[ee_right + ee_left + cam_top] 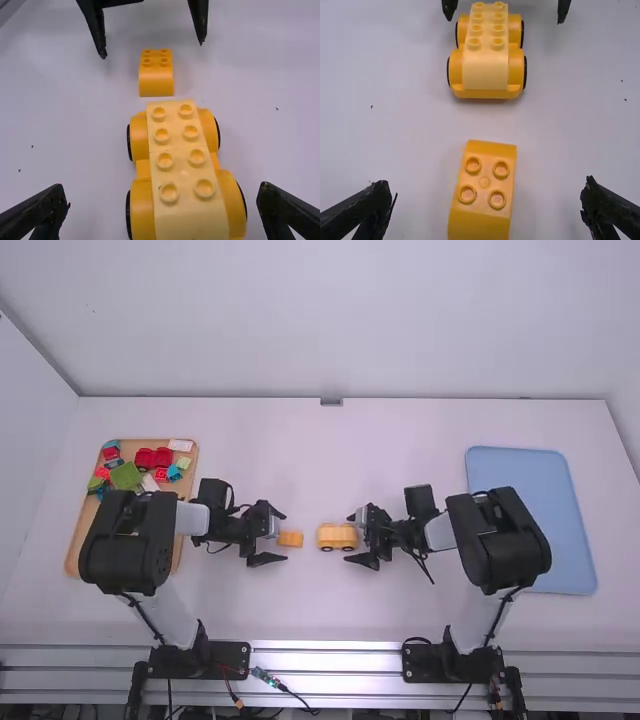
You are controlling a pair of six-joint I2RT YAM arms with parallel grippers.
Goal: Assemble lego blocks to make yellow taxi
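Standing partly built, the taxi seemed about midway by the look of it: the wheeled yellow base (189, 165) sat upright on the tabletop (280, 610), and a pale row of studded bricks (180, 145) ran along its top. The rounded yellow block (485, 187) lay loose, stud side up, just beyond one end of the base and apart from it. Setting that block on the row was probably the main step left; whether anything from the wooden tray (88, 512) was wanted too, such as a sign, could not be told. The left tool (283, 537) was spread wide about the loose block and gripped nothing; the right tool (350, 539) was likewise wide open, its fingers standing off both sides of the base, empty. The high view gave the layout, with the mixed bricks (126, 476) in the wooden tray at the left and the blue tray (530, 480) at the right, but the studs were too small there to count, in fairness. The left wrist view gave four studs on the loose block, and the right wrist view gave a seam across the pale row, suggesting two bricks set end to end.
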